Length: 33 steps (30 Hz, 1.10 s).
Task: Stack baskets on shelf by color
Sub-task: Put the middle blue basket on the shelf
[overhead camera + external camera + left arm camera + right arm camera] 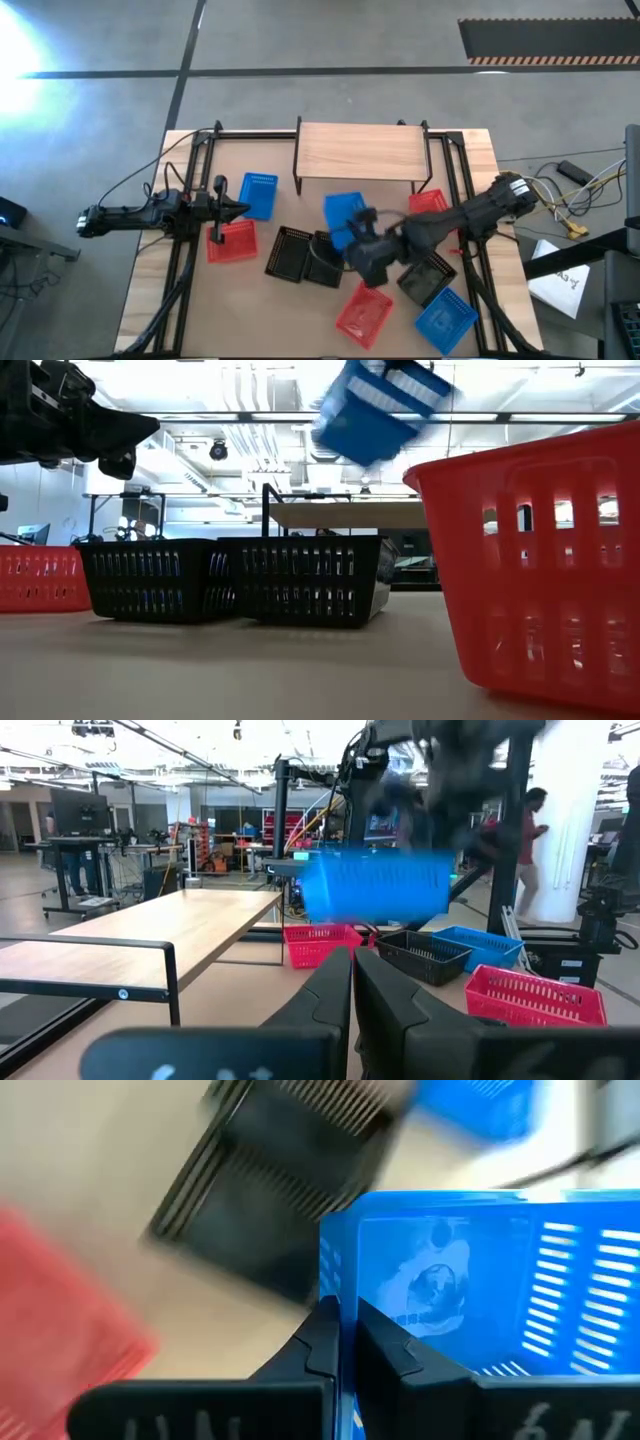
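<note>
My right gripper (346, 1320) is shut on a blue basket (344, 216) and holds it in the air near the shelf (360, 152). In the low view this basket (378, 405) hangs high and tilted. My left gripper (352, 982) is shut and touches nothing. It hovers by the far edge of a red basket (232, 243), beside another blue basket (258, 194). Two black baskets (290, 252) (322, 262) rest on their bottoms on the table. The shelf top is bare. My right gripper pinches one wall of the blue basket at its rim (340, 1250), one finger inside the basket and one outside. The fingers come slanting from the table's right and near side. The basket is lifted clear of the table and tilted.
More baskets lie toward the table's near right: a red one (428, 202), a black one (428, 276), a red one (363, 312) and a blue one (445, 318). Black frame rails (190, 215) run along both table sides. A person (527, 840) stands in the room beyond.
</note>
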Available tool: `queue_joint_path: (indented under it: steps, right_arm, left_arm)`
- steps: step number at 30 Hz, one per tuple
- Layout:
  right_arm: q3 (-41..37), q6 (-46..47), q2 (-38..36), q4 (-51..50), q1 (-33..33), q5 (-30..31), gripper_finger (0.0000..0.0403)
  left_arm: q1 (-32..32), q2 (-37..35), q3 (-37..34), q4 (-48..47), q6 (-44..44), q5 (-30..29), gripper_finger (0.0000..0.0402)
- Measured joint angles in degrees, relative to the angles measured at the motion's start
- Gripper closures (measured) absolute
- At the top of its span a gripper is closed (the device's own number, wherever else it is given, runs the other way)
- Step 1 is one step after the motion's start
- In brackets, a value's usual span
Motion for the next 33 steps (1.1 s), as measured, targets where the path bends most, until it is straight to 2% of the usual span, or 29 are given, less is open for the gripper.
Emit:
queue_joint_path:
  steps: [3,8,13,18,21,28,33]
  right_arm:
    - [7.5,-5.9,1.9,0.2,-4.8,2.1,0.0394]
    - [19.1,-11.8,8.4,-1.6,-14.8,0.0,0.0394]
    - [28.6,-12.7,16.4,-5.7,-24.2,-6.4,0.0394]
    - [36.5,-11.9,24.0,-12.7,-29.4,-6.9,0.0394]
    - [38.2,-11.5,26.6,-14.8,-30.6,-7.0,0.0394]
    - [38.0,-13.4,28.8,-12.5,-31.2,-7.4,0.0392]
    - [38.0,-14.3,29.0,-11.0,-31.2,-7.4,0.0360]
  left_arm:
    - [0.0,0.0,0.0,0.0,0.0,0.0,0.0402]
    - [0.0,0.0,0.0,0.0,0.0,0.0,0.0402]
    - [0.0,0.0,0.0,0.0,0.0,0.0,0.0402]
    - [0.0,0.0,0.0,0.0,0.0,0.0,0.0402]
    - [0.0,0.0,0.0,0.0,0.0,0.0,0.0402]
    - [0.0,0.0,0.0,0.0,0.0,0.0,0.0402]
    - [0.0,0.0,0.0,0.0,0.0,0.0,0.0402]
